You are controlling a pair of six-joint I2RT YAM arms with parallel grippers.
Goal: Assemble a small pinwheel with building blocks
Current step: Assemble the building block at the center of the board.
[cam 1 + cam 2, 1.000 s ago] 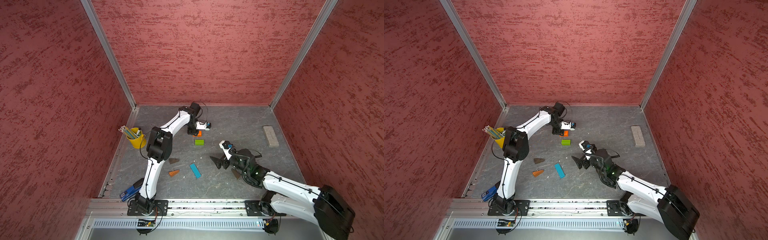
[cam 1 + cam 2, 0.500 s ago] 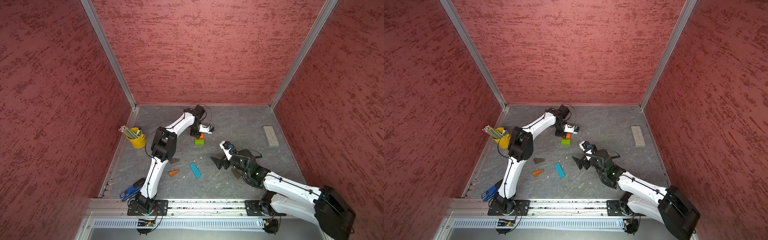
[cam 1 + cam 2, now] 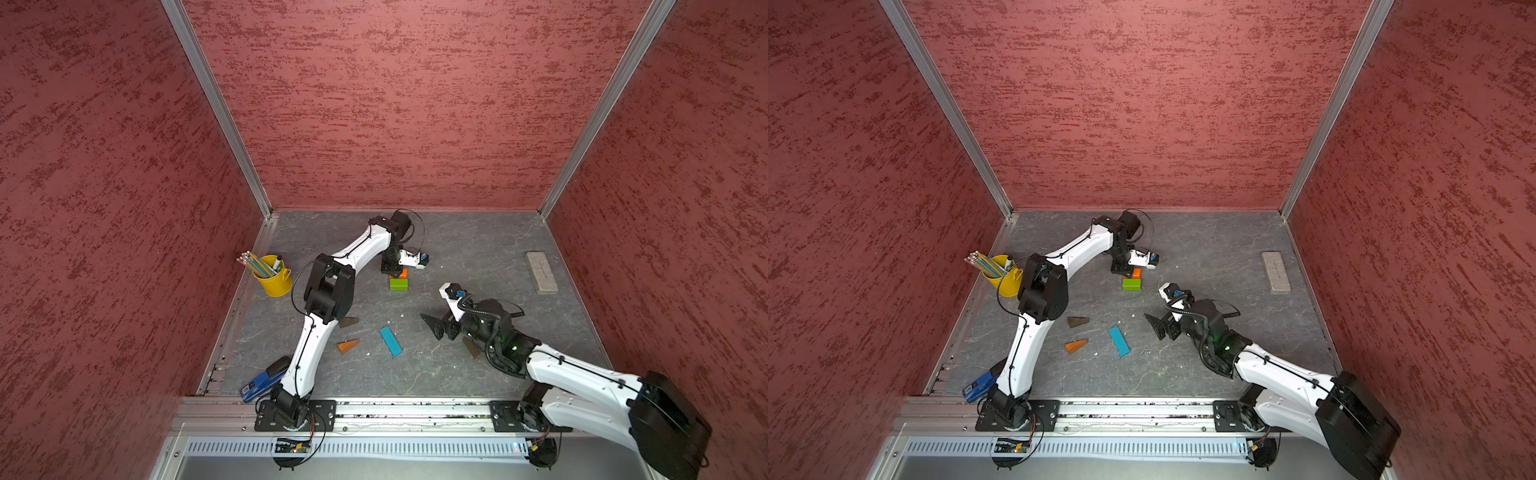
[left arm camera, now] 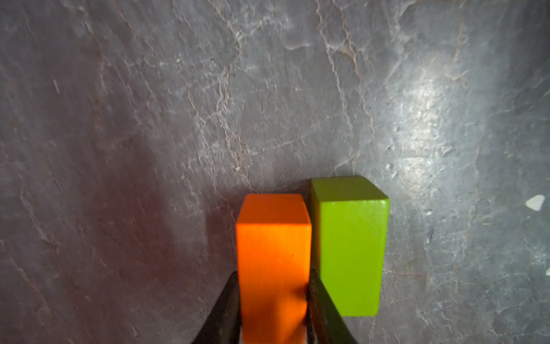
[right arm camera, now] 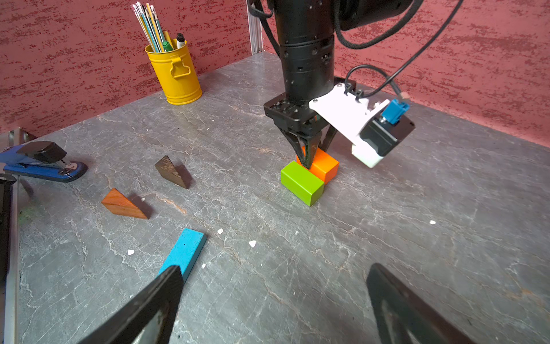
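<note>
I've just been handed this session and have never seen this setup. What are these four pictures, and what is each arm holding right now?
Two white robot arms are mounted at the near edge of a grey table. Each ends in a two-fingered gripper. Both top views look down on the whole scene from above and are nearly alike. The other two pictures come from cameras on the arms' wrists.

The left gripper is shut on the orange block, low at the table, side by side with the green block and apparently touching it. The right gripper is open and empty, near the blue bar.

An orange wedge and a dark wedge lie loose on the table. The yellow pencil cup, blue stapler and grey slab are not blocks.
</note>
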